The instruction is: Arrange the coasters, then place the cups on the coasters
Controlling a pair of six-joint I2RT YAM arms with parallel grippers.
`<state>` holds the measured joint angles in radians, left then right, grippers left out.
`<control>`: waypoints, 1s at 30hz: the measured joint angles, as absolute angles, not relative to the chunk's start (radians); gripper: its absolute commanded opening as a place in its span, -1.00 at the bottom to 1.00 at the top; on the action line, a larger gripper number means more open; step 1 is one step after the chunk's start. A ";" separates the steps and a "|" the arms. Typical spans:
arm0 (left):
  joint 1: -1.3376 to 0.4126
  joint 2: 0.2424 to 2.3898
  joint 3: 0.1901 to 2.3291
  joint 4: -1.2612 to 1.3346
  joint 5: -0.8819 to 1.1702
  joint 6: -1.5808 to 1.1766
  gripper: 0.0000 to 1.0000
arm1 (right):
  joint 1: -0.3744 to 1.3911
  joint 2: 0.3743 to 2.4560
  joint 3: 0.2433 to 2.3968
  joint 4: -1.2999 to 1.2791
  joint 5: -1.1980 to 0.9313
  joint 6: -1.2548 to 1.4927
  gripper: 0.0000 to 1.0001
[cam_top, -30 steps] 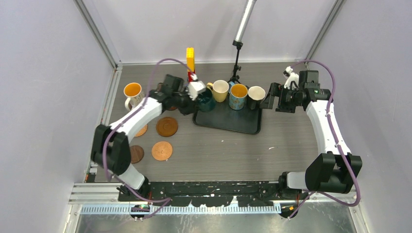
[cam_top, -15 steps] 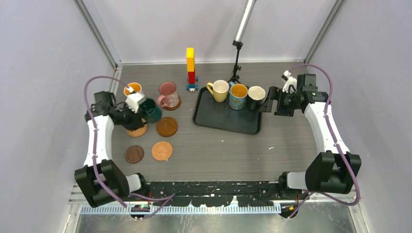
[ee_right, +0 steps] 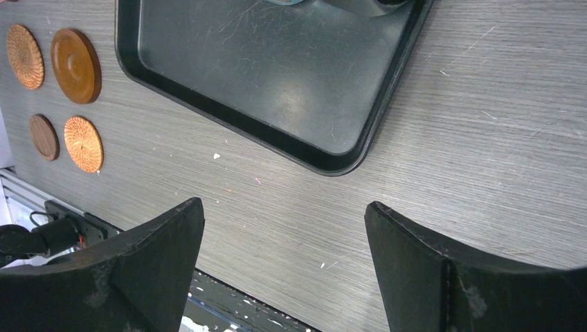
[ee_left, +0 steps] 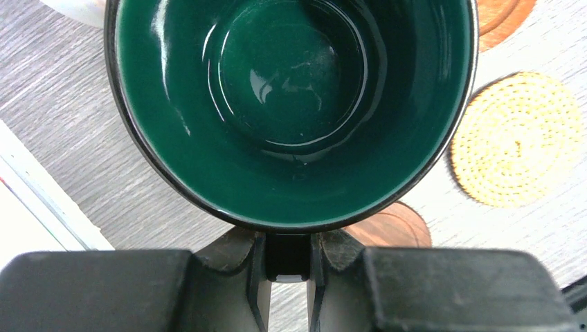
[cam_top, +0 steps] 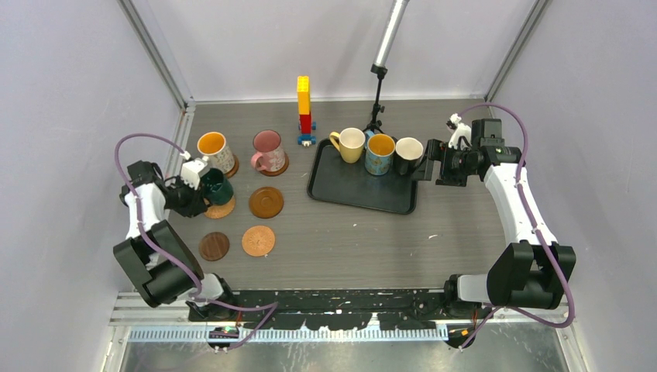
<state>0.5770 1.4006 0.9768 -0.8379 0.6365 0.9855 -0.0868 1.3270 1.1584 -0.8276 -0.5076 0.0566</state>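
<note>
My left gripper (cam_top: 200, 188) (ee_left: 287, 243) is shut on the handle of the dark teal cup (cam_top: 218, 187) (ee_left: 294, 104), held upright at the far edge of a tan woven coaster (cam_top: 220, 208) (ee_left: 516, 140). The white patterned cup (cam_top: 213, 147) and the pink cup (cam_top: 268, 149) each stand on a brown coaster. A glossy brown coaster (cam_top: 266, 202) (ee_right: 75, 66), a dark brown one (cam_top: 214, 246) and a second woven one (cam_top: 258, 241) lie bare. My right gripper (cam_top: 426, 164) (ee_right: 284, 207) hangs open beside the pale-inside cup (cam_top: 407, 153).
The black tray (cam_top: 364, 194) (ee_right: 277, 90) holds the yellow cup (cam_top: 349, 143), the blue cup (cam_top: 380, 153) and the pale-inside one along its far edge. A yellow-red-blue brick tower (cam_top: 304, 108) and a lamp stand (cam_top: 377, 101) rise behind. Side walls close in left and right.
My left arm has carried the teal cup from the tray's left end across to the left side of the table, by the woven coaster. The right arm has barely moved.
</note>
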 measured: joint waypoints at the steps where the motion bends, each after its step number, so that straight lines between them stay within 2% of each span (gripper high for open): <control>1: 0.578 1.412 0.972 -0.820 0.631 0.991 -1.00 | -0.087 1.327 1.158 -0.828 -0.508 0.055 0.80; 14: 0.579 1.480 0.935 -0.682 0.596 1.029 -1.00 | -0.086 1.327 1.158 -0.829 -0.507 0.054 0.81; 30: 0.579 1.506 0.900 -0.641 0.580 1.060 -0.94 | -0.081 1.336 1.158 -0.831 -0.507 0.053 0.81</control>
